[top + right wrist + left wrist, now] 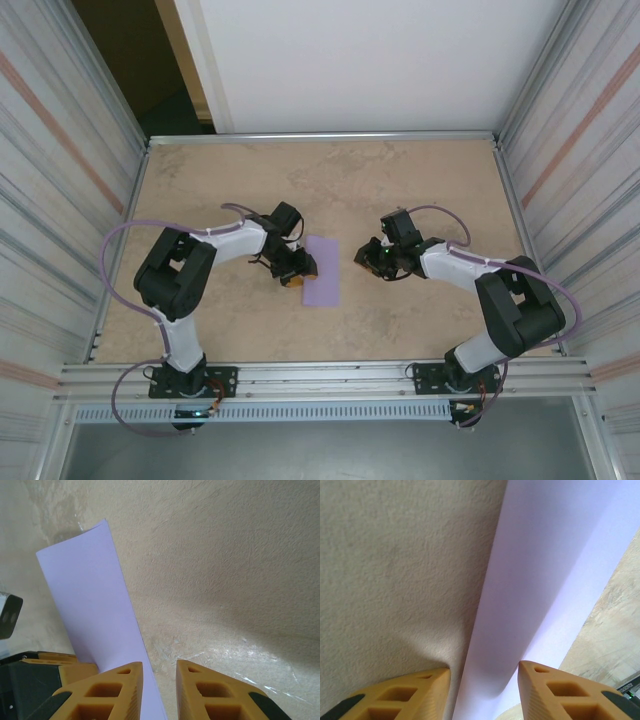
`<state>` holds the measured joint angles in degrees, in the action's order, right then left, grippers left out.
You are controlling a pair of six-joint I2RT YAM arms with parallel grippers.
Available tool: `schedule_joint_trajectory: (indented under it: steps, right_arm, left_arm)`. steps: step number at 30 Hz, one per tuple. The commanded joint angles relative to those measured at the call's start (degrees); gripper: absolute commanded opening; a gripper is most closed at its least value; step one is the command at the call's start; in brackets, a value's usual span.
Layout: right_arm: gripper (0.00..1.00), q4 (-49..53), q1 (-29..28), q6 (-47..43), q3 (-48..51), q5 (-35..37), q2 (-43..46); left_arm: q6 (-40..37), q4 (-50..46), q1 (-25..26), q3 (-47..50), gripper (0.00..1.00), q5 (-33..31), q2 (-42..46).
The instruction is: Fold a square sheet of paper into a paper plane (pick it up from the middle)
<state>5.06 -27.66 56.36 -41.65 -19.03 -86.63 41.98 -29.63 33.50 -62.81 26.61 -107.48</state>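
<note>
The sheet of paper [322,270] lay flat on the tabletop [420,190], showing as a strip longer than it was wide, so probably already folded once down the middle. The left pincer [298,268] sat at the sheet's left edge, its pads set wide, one over bare tabletop and the other over the paper, holding nothing. The right pincer [366,256] stood just off the sheet's right edge, its pads parted only narrowly and empty.

The step in hand looked like taking hold of an edge for the next fold. To do it well, the left pincer should slip one pad under the sheet's left edge without pushing the whole sheet sideways. The right pincer should press the sheet's far side down to steady it, and the corners should be matched before creasing.
</note>
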Motion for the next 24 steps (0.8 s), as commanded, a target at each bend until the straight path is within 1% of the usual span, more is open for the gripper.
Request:
schedule_joint_trajectory:
  steps: [1,13,20,24]
  right_arm:
    - [0.23,0.7,-0.3,-1.1,0.4,1.0,0.0]
    - [0.23,-1.0,-3.0,-2.4,-1.2,-1.0,-3.2]
    - [0.22,-3.0,-5.5,-4.7,-3.4,-4.6,-5.4]
    - [0.20,-4.6,-7.1,-5.2,-4.7,-7.0,-7.4]
  left_arm:
    - [-1.1,-1.2,1.1,3.6,0.43,-4.9,-7.4]
    - [0.6,-3.1,1.1,3.0,0.44,-5.5,-9.3]
    - [0.7,-4.3,1.1,2.3,0.45,-5.9,-10.2]
    - [0.7,-4.3,1.1,2.2,0.45,-5.9,-10.6]
